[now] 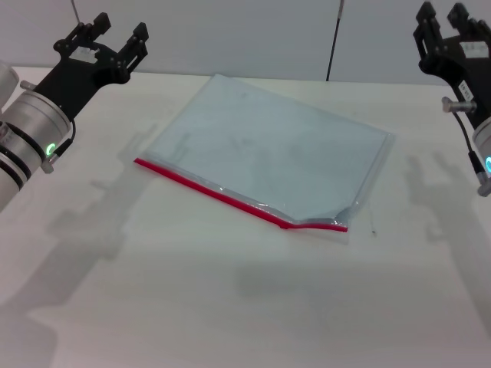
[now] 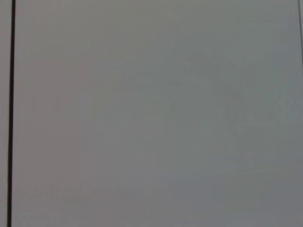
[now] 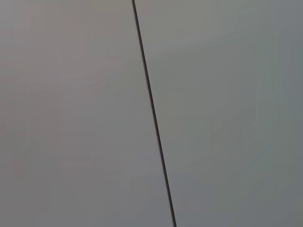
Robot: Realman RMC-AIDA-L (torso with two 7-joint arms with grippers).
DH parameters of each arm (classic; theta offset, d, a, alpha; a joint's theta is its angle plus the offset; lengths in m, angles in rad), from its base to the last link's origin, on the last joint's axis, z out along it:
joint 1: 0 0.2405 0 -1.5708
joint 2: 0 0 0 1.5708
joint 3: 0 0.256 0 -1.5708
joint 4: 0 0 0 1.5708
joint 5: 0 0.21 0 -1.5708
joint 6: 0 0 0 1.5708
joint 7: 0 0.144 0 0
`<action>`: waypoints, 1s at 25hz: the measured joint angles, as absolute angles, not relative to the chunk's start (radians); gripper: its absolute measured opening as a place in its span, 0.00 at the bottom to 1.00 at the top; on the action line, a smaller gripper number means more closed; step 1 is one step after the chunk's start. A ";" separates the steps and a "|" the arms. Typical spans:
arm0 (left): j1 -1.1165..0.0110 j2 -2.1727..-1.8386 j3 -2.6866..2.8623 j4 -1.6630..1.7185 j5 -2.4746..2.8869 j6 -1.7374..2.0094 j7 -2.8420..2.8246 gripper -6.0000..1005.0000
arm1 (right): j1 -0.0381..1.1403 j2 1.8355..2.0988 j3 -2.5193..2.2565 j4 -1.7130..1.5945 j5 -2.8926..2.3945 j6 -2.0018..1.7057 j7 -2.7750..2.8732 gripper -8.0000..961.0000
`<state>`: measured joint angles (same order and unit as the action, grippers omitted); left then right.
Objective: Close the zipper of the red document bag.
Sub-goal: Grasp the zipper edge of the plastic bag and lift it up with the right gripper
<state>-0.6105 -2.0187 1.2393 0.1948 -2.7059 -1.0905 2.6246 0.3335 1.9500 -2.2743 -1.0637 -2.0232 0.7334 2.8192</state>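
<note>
bag (image 1: 276, 146) lies flat on worktop (image 1: 192, 307), zipper (image 1: 230, 197) buckled near its right end. both grippers, left (image 1: 101, 32) and right (image 1: 443, 17), raised well clear, jaws apart. risk: unpinned bag likely slides or bunches during the pull.

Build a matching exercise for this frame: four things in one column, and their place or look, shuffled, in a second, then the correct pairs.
Things:
1. left end effector
2. right end effector
3. zipper
4. red document bag

Place or look:
A. thin red strip along the pouch's near long edge
B. raised above the table's far left, holding nothing
C. flat translucent pouch lying mid-table
D. raised at the far right edge of the head view, holding nothing

Pairs: 1-B, 2-D, 3-A, 4-C
</note>
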 joint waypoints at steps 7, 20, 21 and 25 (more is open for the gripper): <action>-0.612 -2.019 1.239 0.195 -2.706 -1.089 2.625 0.64 | 0.352 1.971 -2.116 -1.044 -2.024 0.490 2.816 0.46; -0.613 -2.019 1.239 0.195 -2.706 -1.087 2.625 0.64 | 0.417 1.994 -1.870 -1.023 -2.087 0.051 2.749 0.46; -0.614 -2.019 1.239 0.195 -2.706 -1.086 2.625 0.64 | 0.416 2.005 -1.865 -1.025 -2.108 0.052 2.729 0.47; -0.614 -2.020 1.239 0.194 -2.706 -1.075 2.628 0.64 | 0.415 2.015 -1.858 -1.031 -2.146 0.033 2.701 0.47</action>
